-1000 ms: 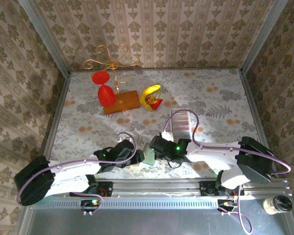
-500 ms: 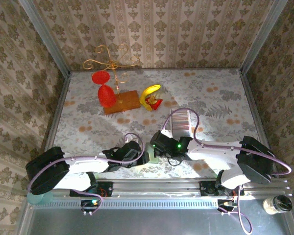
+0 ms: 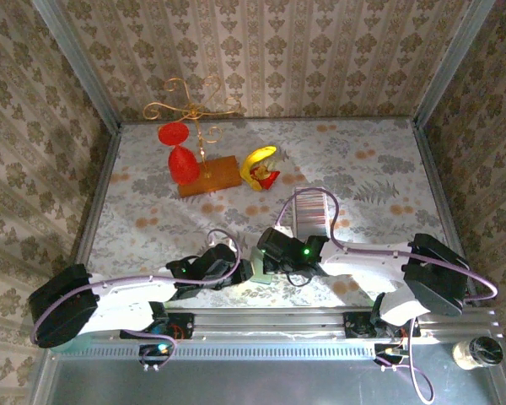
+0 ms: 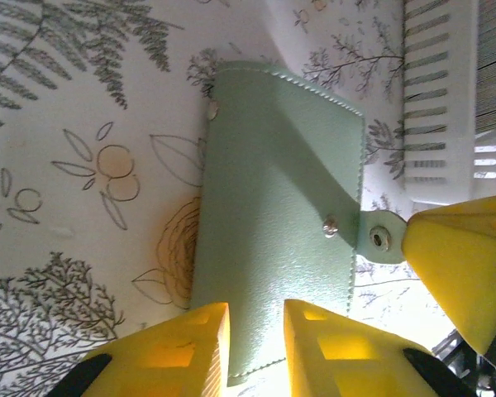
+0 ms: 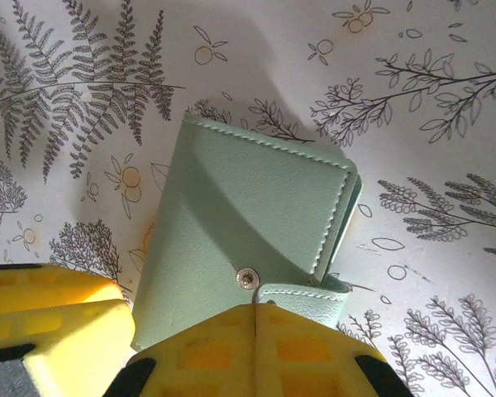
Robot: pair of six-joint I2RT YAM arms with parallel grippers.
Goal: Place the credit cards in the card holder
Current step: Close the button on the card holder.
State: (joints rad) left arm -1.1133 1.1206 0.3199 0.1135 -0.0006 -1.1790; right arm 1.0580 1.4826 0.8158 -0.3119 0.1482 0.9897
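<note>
Narrowed since earlier, left gripper (image 4: 256, 322) straddles the closed card holder (image 4: 273, 207), grip unclear; right gripper (image 5: 256, 313) pinches its tab (image 5: 310, 299).

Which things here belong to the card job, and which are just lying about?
Job: card holder; credit cards.
Lying about: wire stand on a wooden base; red ornaments; yellow curved toy; jar.

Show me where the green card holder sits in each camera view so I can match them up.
Top external: the card holder is low centre, between the two arms' wrists.
Left wrist: centre of frame, long side upright, reaching the bottom edge.
Right wrist: centre of frame, tilted.
Shared landmark: the metal snap on its cover, beside the tab.
</note>
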